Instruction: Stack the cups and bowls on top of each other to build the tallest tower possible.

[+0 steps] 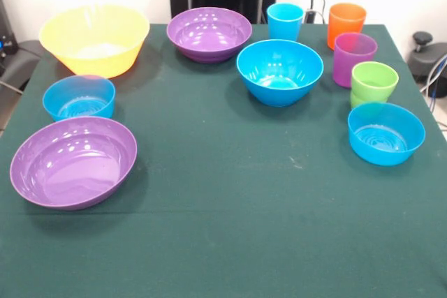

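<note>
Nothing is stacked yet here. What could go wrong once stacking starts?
1. The purple cup, green cup and a small blue bowl sit tightly clustered, so reaching for one may knock its neighbours.
2. All bowls stand open side up; stacked that way they would likely nest and add little height.
3. The orange cup stands near the table edge and might get pushed off.

We see six glossy plastic bowls standing upright and unstacked: large yellow bowl (94, 38), two wide purple bowls (209, 33) (73, 162), medium blue bowl (279, 71), two small blue bowls (79, 98) (386, 132). Four handleless tumblers cluster at the right: light blue cup (285, 21), orange cup (346, 24), translucent purple cup (354, 58), lime green cup (374, 83).
</note>
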